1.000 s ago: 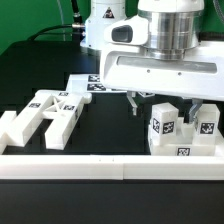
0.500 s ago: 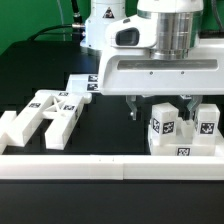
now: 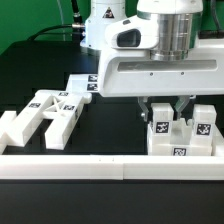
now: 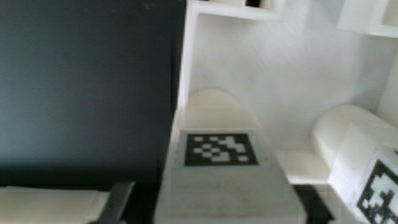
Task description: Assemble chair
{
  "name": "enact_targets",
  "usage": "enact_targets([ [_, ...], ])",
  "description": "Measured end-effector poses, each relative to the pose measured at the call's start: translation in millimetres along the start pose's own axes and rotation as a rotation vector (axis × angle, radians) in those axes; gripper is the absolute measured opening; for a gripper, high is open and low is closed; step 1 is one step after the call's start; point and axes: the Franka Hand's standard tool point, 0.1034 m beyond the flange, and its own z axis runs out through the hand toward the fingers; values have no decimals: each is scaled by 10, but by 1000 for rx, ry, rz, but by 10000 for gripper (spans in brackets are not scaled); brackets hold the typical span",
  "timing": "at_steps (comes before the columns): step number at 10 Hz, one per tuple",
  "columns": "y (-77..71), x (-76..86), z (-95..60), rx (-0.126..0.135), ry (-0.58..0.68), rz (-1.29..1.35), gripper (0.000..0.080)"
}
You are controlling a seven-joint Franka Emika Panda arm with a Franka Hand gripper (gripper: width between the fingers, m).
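Near the exterior view's right, claw (image 3: 163, 112) straddling chair piece (image 3: 160, 130), grip unclear

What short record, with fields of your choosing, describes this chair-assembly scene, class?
gripper: robot gripper, fingers either side of a part; contact unclear
part at gripper: upright white plastic tagged block, exterior view's right
neighbour: second white tagged block beside it
loose parts: white plastic pieces, exterior view's left
fixtures: long white border rail in front
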Motion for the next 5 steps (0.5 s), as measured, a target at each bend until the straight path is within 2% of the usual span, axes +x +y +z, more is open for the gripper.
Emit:
enact_targets([
  [2,0,0,1,3,0,54,287],
  [5,33,3,-2,0,1,289,287],
])
